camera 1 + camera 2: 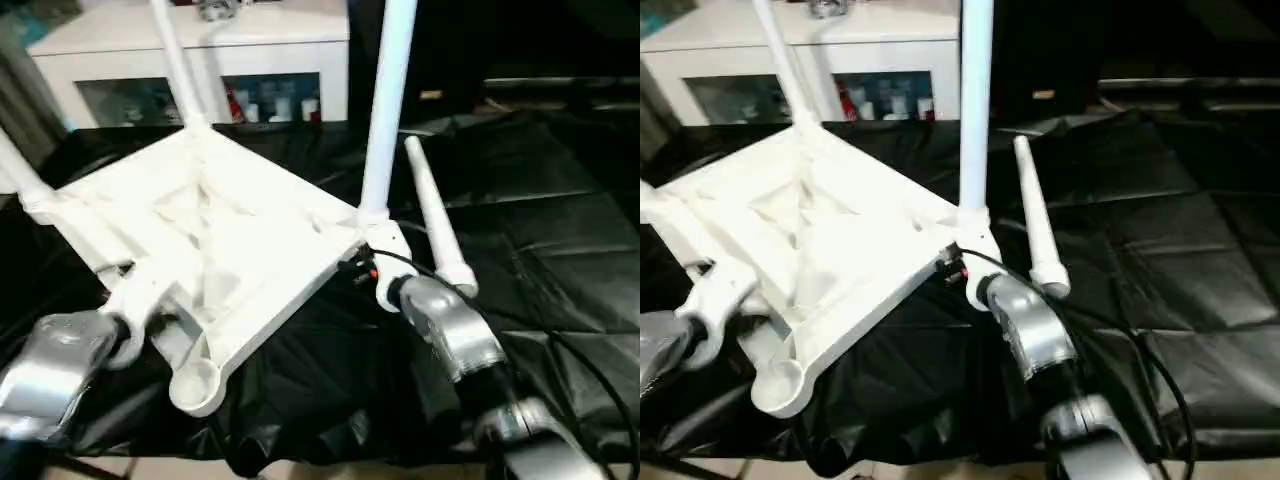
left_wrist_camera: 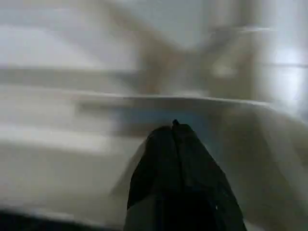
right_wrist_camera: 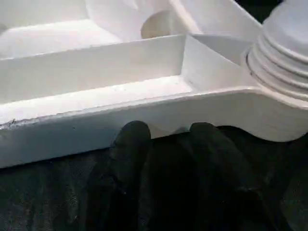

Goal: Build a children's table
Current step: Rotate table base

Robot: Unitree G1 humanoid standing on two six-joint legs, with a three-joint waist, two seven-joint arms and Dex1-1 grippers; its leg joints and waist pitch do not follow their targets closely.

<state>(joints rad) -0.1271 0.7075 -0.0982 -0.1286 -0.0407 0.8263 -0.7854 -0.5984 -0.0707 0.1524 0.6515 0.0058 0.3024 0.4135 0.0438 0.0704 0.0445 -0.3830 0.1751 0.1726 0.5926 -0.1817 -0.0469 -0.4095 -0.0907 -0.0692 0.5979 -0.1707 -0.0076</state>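
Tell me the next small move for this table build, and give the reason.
Probably the right gripper should back off the tabletop rim and reach for the loose leg lying on the black cover beside it. Three legs already stand in corner sockets, while the near corner socket is empty. The left gripper sits against the tabletop and could steady it.

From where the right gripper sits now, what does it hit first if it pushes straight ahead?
Most likely the side rim of the upturned tabletop: the right gripper points at that edge beside the corner socket holding a screwed-in leg. Its fingertips look almost touching already.
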